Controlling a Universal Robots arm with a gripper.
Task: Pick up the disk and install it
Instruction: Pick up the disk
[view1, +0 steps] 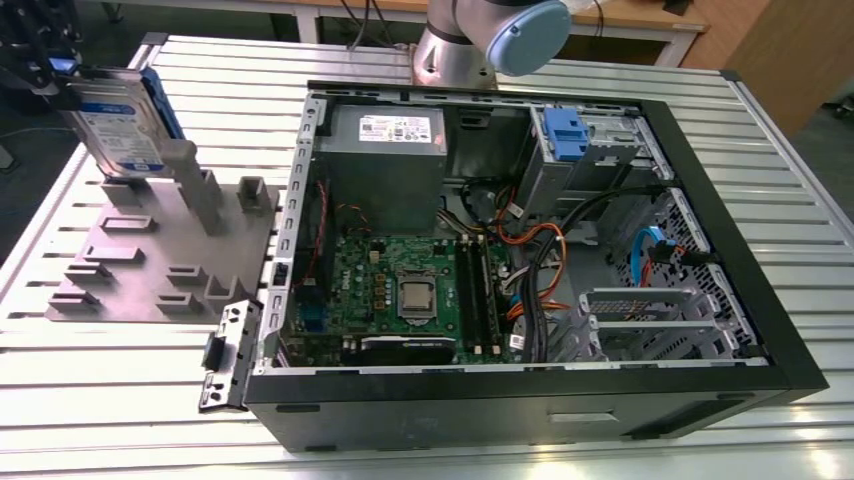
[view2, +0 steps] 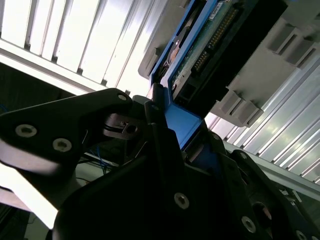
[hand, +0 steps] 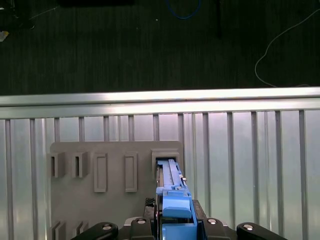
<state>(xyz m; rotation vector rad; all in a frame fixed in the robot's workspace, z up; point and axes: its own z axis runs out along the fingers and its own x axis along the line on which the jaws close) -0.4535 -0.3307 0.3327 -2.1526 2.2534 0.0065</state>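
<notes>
The disk (view1: 120, 115), silver with a blue-and-white label and a blue bracket, stands on edge at the exterior view's far left. Its lower end sits at a slot of the grey fixture plate (view1: 147, 260). My gripper (view1: 40, 75) reaches it from the exterior view's left edge and grips its top. In the second wrist view my gripper (view2: 182, 125) is shut on the blue bracket, with the disk's circuit side (view2: 210, 45) beyond the fingers. In the first wrist view the disk (hand: 172, 200) runs edge-on from my gripper (hand: 172, 222) down to a slot in the plate (hand: 115, 150).
An open black computer case (view1: 787, 330) lies on the slatted metal table, with the motherboard, cables and a grey power supply (view1: 387, 140) inside. A drive bay with a blue latch (view1: 567, 135) is at the case's far corner. The arm's base (view1: 467, 40) stands behind the case.
</notes>
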